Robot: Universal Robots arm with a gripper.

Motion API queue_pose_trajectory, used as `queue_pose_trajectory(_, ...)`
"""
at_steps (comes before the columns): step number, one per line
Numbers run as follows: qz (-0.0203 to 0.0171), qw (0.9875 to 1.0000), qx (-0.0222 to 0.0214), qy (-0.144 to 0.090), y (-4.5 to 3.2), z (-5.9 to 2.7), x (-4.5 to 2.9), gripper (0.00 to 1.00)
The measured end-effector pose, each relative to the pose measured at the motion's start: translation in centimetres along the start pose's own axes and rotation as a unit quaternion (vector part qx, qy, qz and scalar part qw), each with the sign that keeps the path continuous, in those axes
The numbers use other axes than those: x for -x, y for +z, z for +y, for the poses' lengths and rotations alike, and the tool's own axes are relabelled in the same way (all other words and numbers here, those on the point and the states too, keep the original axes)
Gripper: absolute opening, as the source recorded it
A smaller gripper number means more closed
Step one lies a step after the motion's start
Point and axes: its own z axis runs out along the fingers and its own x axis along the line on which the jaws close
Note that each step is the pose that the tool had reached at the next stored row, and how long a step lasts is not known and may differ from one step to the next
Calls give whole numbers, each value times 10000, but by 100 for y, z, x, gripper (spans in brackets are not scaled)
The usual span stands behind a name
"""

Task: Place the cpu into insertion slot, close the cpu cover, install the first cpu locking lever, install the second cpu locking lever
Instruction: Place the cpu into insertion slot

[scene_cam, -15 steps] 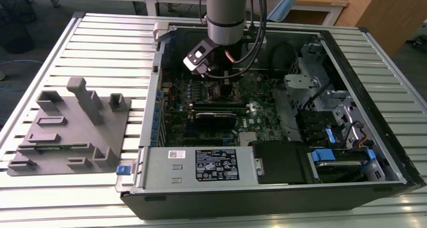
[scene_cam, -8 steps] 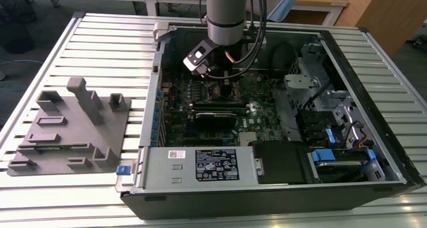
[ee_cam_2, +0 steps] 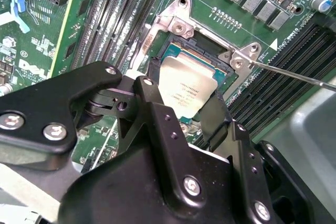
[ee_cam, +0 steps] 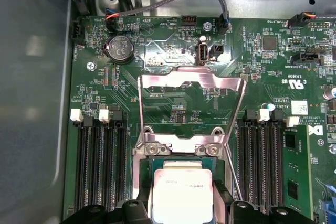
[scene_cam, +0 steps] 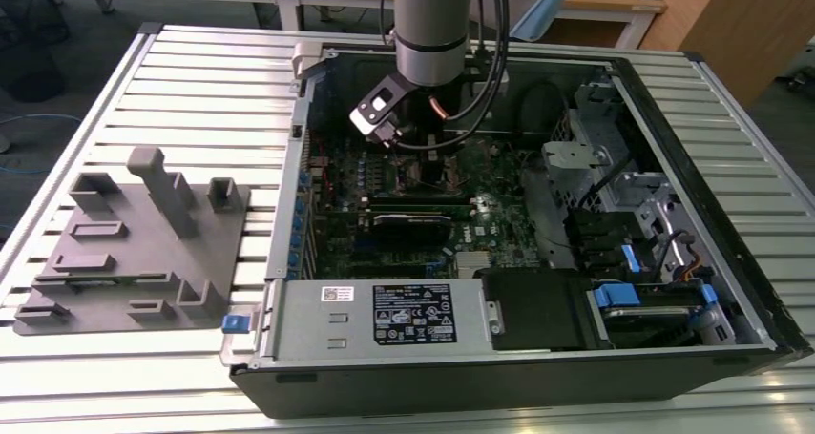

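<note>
My gripper (scene_cam: 427, 153) reaches down into the open computer case over the motherboard. In both wrist views its black fingers (ee_cam_2: 152, 93) flank the cpu (ee_cam_2: 186, 85), a flat silver square, and grip it by two opposite edges. The cpu (ee_cam: 181, 190) sits at the insertion slot (ee_cam: 178, 148), level with or just above the slot's metal rim (ee_cam_2: 178, 24); I cannot tell whether it is seated. The cpu cover (ee_cam: 157, 81), a thin silvery frame, is swung open away from the slot. A thin locking lever (ee_cam_2: 294, 74) sticks out free beside the socket.
Long black memory slots (ee_cam: 100, 166) run on both sides of the socket. A grey fixture block (scene_cam: 128, 243) lies on the slatted table at the exterior view's left. The power supply (scene_cam: 382, 315) and drive cages (scene_cam: 637, 224) crowd the case's near and right sides.
</note>
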Motion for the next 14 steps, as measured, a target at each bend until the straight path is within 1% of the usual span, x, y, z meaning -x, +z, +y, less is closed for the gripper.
queue_pose_trajectory(8, -2, 10000, 0, -1, -13, 0, 1, 54)
queue_pose_trajectory(10, -2, 10000, 7, 0, -14, -6, 1, 54)
queue_pose_trajectory(14, -2, 10000, 40, 1, -19, -67, 2, 54)
